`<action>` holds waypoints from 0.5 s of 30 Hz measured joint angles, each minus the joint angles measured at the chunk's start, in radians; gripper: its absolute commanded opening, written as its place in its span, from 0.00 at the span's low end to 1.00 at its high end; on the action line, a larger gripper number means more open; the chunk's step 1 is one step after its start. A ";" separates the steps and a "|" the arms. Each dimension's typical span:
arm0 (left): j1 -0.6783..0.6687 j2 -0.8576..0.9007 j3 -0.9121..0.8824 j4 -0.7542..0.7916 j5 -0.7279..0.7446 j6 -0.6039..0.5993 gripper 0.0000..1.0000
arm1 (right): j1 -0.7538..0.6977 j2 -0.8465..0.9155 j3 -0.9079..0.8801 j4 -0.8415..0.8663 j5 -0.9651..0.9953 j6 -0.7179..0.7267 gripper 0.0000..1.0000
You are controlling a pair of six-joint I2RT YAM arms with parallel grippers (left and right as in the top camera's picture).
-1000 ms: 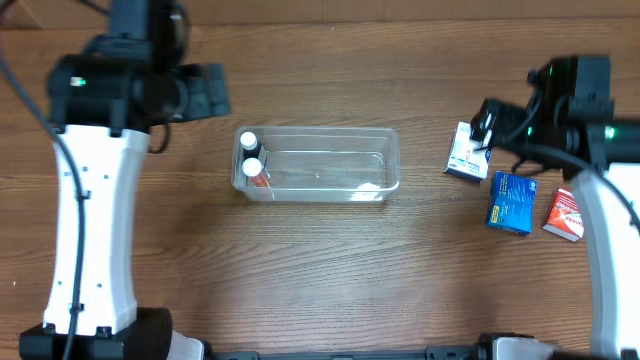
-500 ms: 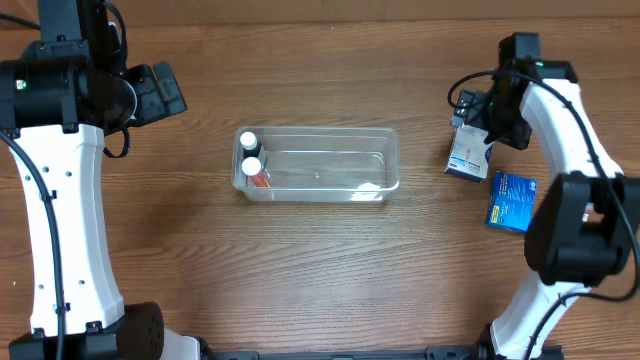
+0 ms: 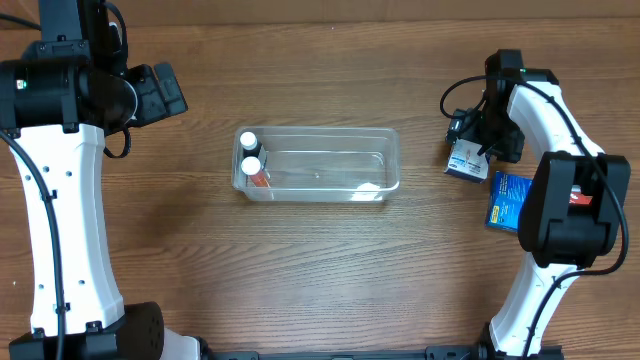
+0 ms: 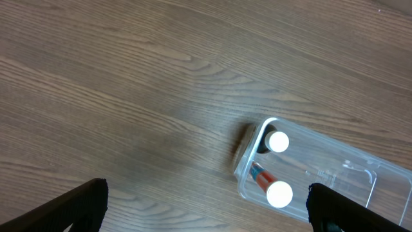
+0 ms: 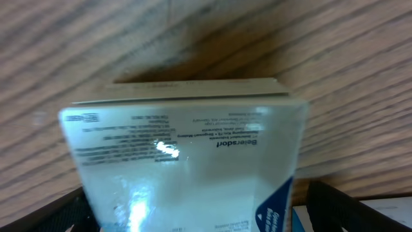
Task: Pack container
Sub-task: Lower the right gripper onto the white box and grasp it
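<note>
The clear plastic container (image 3: 385,160) lies in the middle of the table, and its left end shows in the left wrist view (image 4: 360,177). Two white-capped bottles (image 3: 248,141) (image 3: 252,167) stand in its left end. A white and blue box (image 3: 466,160) lies on the table to the right. My right gripper (image 3: 480,138) is open and low over this box. In the right wrist view the box (image 5: 187,148) fills the space between the fingers (image 5: 206,216). My left gripper (image 3: 168,92) is open and empty, up and left of the container (image 4: 206,212).
A blue box (image 3: 506,202) lies just below and right of the white and blue box, partly under my right arm. A bit of a red box (image 3: 572,197) shows behind that arm.
My left arm has pulled back to the left, away from the container. My right arm has swung round and come down over the white and blue box, which has not moved.
</note>
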 measured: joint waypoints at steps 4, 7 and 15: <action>0.000 0.000 0.000 0.000 0.000 0.000 1.00 | 0.000 0.020 -0.003 0.008 -0.010 0.000 1.00; 0.000 0.000 0.000 0.000 0.000 0.000 1.00 | 0.000 0.023 -0.003 0.011 -0.016 0.000 0.99; 0.000 0.000 0.000 -0.005 0.000 0.000 1.00 | 0.000 0.023 -0.005 0.013 -0.026 -0.001 0.83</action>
